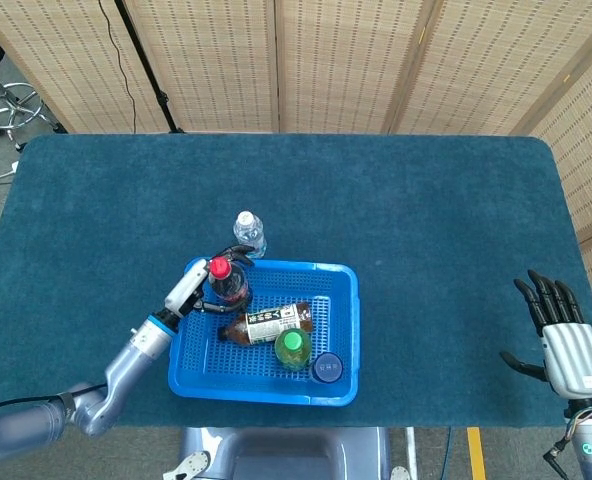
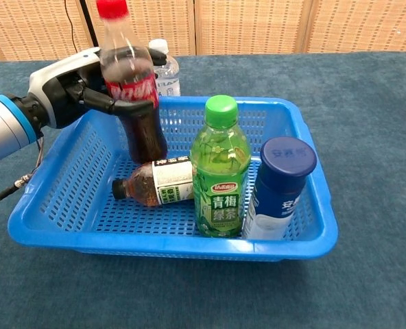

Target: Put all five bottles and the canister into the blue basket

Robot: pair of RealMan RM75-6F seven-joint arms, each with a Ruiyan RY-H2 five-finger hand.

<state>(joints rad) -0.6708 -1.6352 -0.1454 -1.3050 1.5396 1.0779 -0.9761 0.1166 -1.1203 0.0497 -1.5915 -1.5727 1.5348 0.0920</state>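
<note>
My left hand (image 2: pixel 76 86) (image 1: pixel 198 285) grips a red-capped cola bottle (image 2: pixel 131 89) (image 1: pixel 224 283) upright over the back left part of the blue basket (image 2: pixel 52 199) (image 1: pixel 266 393). Inside the basket lie a brown tea bottle (image 2: pixel 155 184) (image 1: pixel 268 323) on its side, an upright green tea bottle (image 2: pixel 220 171) (image 1: pixel 293 348) and a blue-lidded canister (image 2: pixel 280 188) (image 1: pixel 327 368). A clear water bottle (image 2: pixel 160 70) (image 1: pixel 249 234) stands on the table just behind the basket. My right hand (image 1: pixel 564 335) hangs open at the far right, holding nothing.
A dark teal cloth covers the table (image 1: pixel 426 220). Woven screens (image 1: pixel 346 60) stand behind its far edge. A stool (image 1: pixel 11 105) sits on the floor at the far left.
</note>
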